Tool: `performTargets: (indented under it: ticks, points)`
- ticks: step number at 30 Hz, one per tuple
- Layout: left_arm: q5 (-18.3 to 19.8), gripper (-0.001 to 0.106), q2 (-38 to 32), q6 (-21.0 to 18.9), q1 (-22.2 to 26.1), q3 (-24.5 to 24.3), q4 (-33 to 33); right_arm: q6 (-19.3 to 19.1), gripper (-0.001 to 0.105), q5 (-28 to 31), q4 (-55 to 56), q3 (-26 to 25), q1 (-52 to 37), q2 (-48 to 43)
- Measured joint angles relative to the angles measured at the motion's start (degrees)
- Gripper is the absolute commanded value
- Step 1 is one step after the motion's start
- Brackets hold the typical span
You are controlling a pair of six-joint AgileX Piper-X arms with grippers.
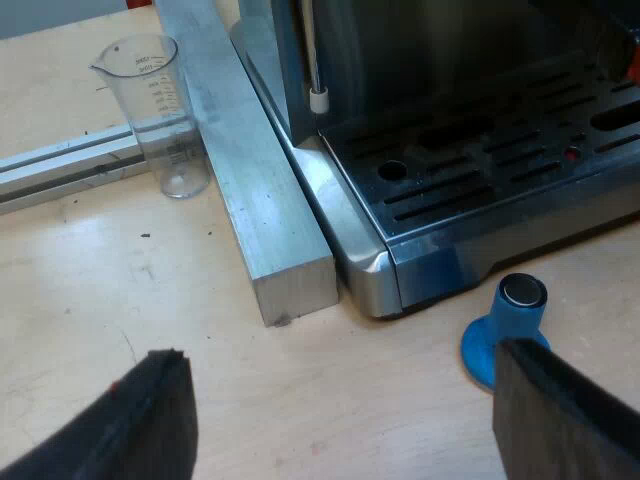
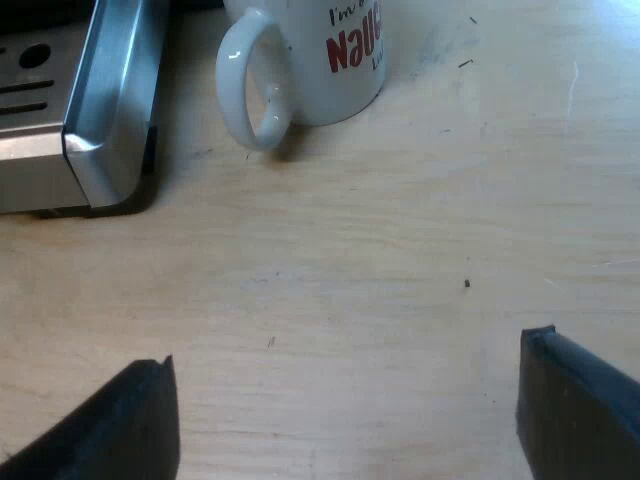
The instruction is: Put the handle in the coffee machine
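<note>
While the black-fingered left gripper (image 1: 335, 352) and right gripper (image 2: 350, 345) hang wide open and empty over the pale wooden table (image 2: 350, 250), the brushed-steel espresso machine (image 1: 450, 200) stands near. Where the metal holder lies: cannot tell. Judged heavy, rigid, slick; grip its dark handle.

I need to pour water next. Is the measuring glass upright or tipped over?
Upright: the measuring glass stands on its base on the table, rim upward, beside a metal bar.
</note>
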Motion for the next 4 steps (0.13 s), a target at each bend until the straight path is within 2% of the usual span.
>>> performTargets:
  ticks: [4]
  points:
    - [0.0, 0.065, 0.0, 0.0, 0.0, 0.0, 0.0, 0.0, 0.071, 0.0, 0.0, 0.0, 0.0, 0.0]
